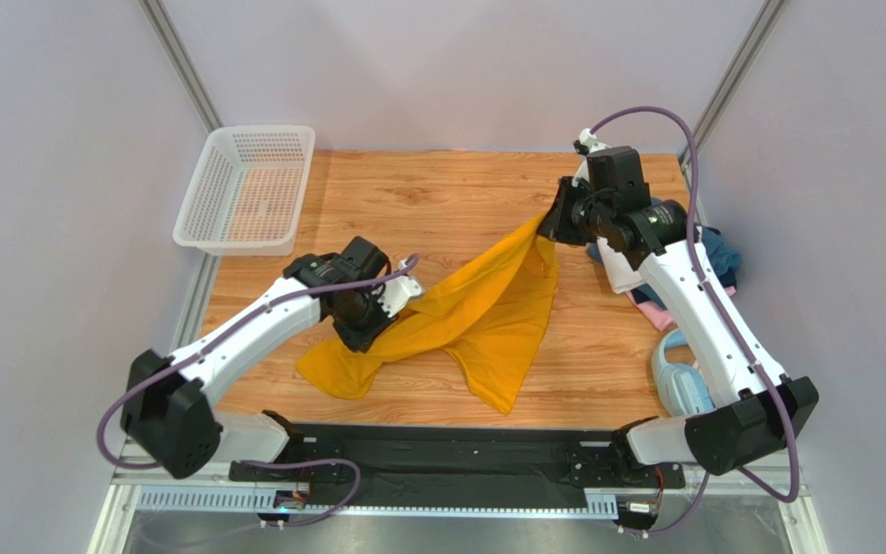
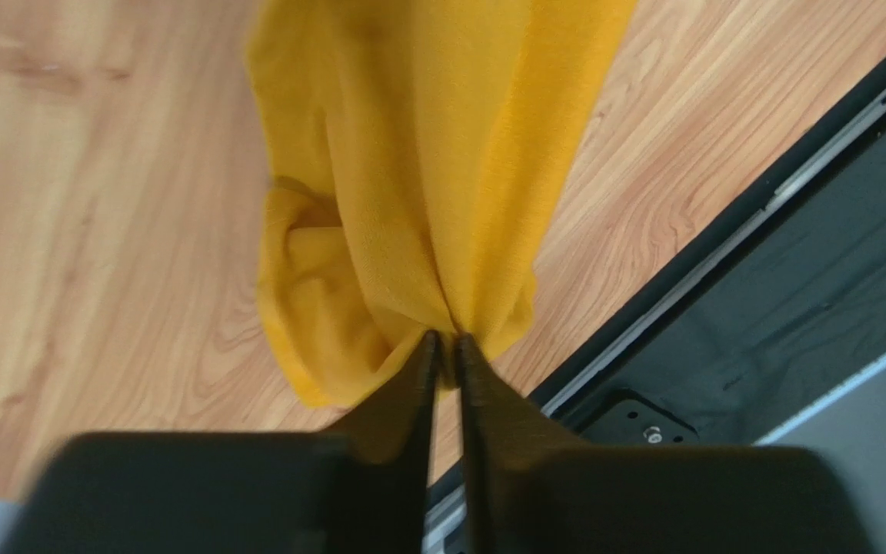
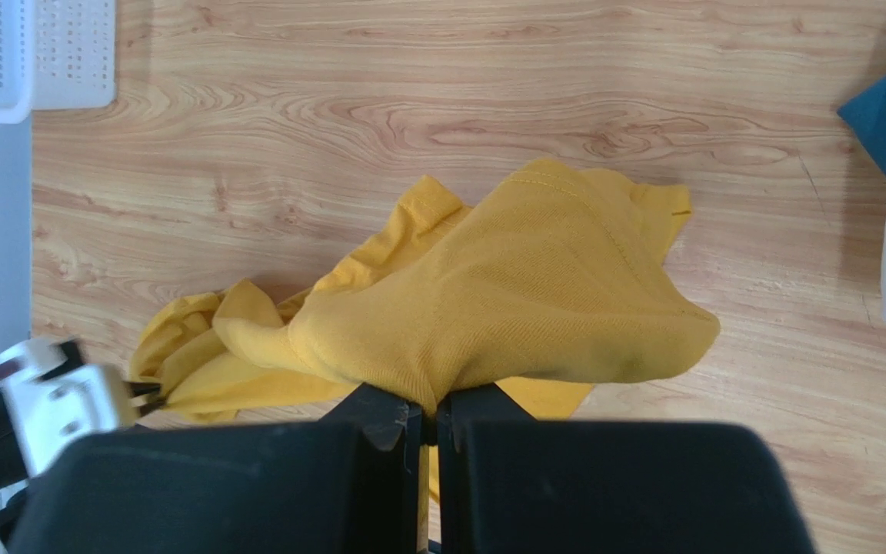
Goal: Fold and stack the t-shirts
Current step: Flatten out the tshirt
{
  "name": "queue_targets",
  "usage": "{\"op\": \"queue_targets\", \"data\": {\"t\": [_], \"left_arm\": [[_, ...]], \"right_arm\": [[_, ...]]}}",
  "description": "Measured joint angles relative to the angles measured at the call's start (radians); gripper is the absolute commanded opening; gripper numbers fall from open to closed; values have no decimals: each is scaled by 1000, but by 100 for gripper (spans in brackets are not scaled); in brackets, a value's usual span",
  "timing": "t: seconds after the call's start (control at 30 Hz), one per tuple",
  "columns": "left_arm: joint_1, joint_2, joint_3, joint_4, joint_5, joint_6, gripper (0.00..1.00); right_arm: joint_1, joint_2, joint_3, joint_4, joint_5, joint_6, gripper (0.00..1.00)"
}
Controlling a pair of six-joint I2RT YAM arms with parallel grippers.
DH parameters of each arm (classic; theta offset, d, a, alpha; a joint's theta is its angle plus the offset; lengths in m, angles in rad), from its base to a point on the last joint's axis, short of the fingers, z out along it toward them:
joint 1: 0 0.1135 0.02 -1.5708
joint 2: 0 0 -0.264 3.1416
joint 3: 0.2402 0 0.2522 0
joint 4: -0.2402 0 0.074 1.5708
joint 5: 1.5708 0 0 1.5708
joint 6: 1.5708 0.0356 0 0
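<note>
1. The mustard-yellow cloth t-shirt (image 1: 477, 312) is suspended between both arms above the wooden table (image 1: 436, 196). Its lower folds appear to rest on the table near the front edge.
2. The left pincer (image 2: 445, 343) has its jaws almost together, with only a thin slit between them. A gathered edge of the t-shirt is nipped at the tips. In the left wrist view the cloth is blurred and cut off at the top.
3. The right pincer (image 3: 429, 410) is raised at the far right with its jaws closed on another part of the t-shirt. Cloth drapes over the tips, so the exact point of grip is hidden.
4. A pile of white, dark-blue and pink cloth t-shirts (image 1: 618, 268) lies at the right table edge. The right arm covers most of it, so the number of garments cannot be determined.
5. The light-blue headphones (image 1: 676, 381) lie near the right arm base, partly hidden by it.
6. The white plastic mesh basket (image 1: 234, 242) sits at the far left corner, overhanging the table's left edge.
</note>
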Motion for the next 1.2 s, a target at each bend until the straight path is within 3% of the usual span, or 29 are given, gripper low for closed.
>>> {"op": "queue_targets", "data": {"t": [0.1, 0.27, 0.3, 0.43, 0.5, 0.6, 0.67, 0.8, 0.97, 1.2], "left_arm": [[11, 111, 29, -19, 48, -2, 62], [49, 162, 175, -76, 126, 2, 73], [74, 162, 224, -85, 152, 1, 83], [227, 165, 401, -43, 183, -18, 77], [280, 172, 410, 28, 132, -33, 65], [285, 253, 382, 69, 97, -63, 49], [269, 387, 352, 79, 84, -74, 47], [213, 513, 266, 76, 77, -76, 51], [91, 507, 202, 39, 68, -74, 53], [80, 500, 202, 83, 66, -91, 79]], "right_arm": [[0, -13, 0, 18, -13, 5, 0], [0, -46, -33, 34, -26, 6, 0], [0, -53, -46, 34, -31, 8, 0], [0, -87, -118, 34, -48, 22, 0], [0, -126, -179, 29, -62, 34, 0], [2, -208, -272, -13, -76, 55, 0], [14, -265, -304, -60, -68, 68, 0], [50, -386, -310, -154, -46, 98, 0], [59, -486, -310, -250, -19, 123, 0], [59, -504, -343, -298, -23, 134, 0]]}}
